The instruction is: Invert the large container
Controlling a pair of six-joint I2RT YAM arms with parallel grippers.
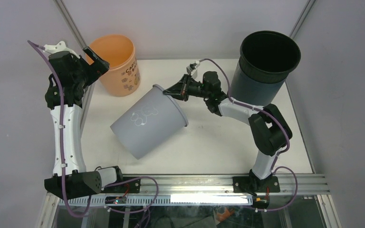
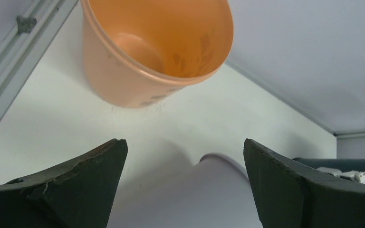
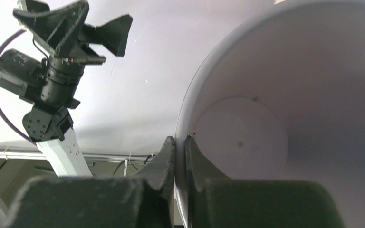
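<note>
The white counter (image 1: pixel 209 142) carries a black pot (image 1: pixel 261 76) standing upright at its far right corner; the grey container (image 1: pixel 147 123) lies tilted on its side near the middle, mouth facing right; an orange tub (image 1: pixel 119 66) stands upright at far left; the right end effector (image 1: pixel 169 91) pinches the grey container's rim, one finger inside and one outside; the left end effector (image 1: pixel 97 61) hangs spread wide above the orange tub, holding nothing.

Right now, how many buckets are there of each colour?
orange bucket: 1
grey bucket: 1
black bucket: 1
Total: 3 buckets
</note>
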